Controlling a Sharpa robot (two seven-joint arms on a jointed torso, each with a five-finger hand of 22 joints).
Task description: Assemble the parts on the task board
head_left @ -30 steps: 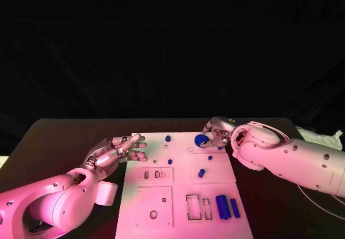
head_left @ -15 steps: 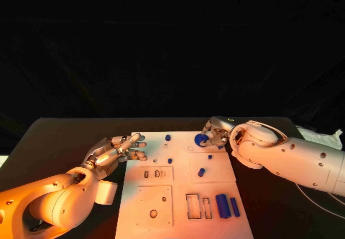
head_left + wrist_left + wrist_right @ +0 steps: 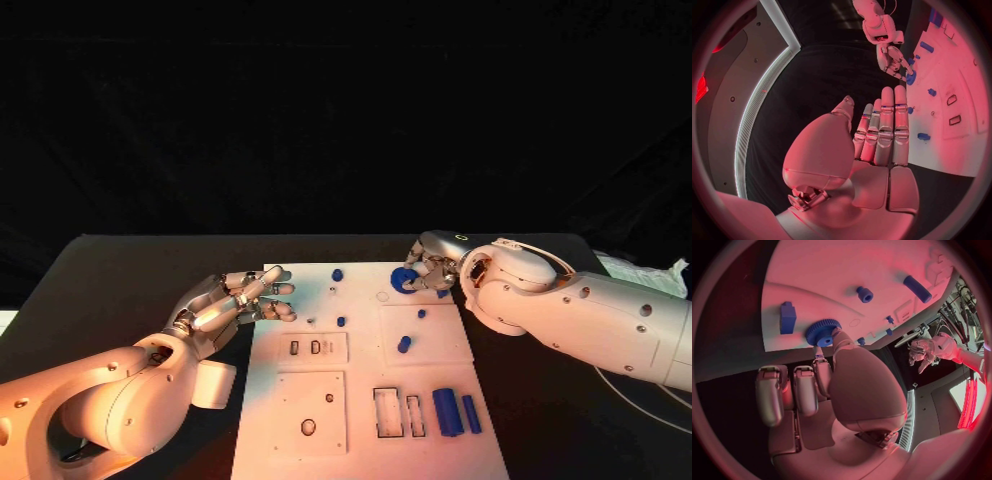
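One blue gear [image 3: 402, 280] in right hand [image 3: 428, 274].

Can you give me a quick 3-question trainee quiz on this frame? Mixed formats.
1. True or false: the left hand holds a blue part.
2. Multiple choice: what does the right hand pinch? A) a long blue bar B) a blue gear C) a grey peg
3. Fill in: the two long blue bars lie beside each other near the task board's ______ right corner (near or far, from the robot).

Key:
1. False; its fingers are spread at the board's left edge, holding nothing.
2. B; the toothed wheel sits at its fingertips, by the board's far right edge.
3. near
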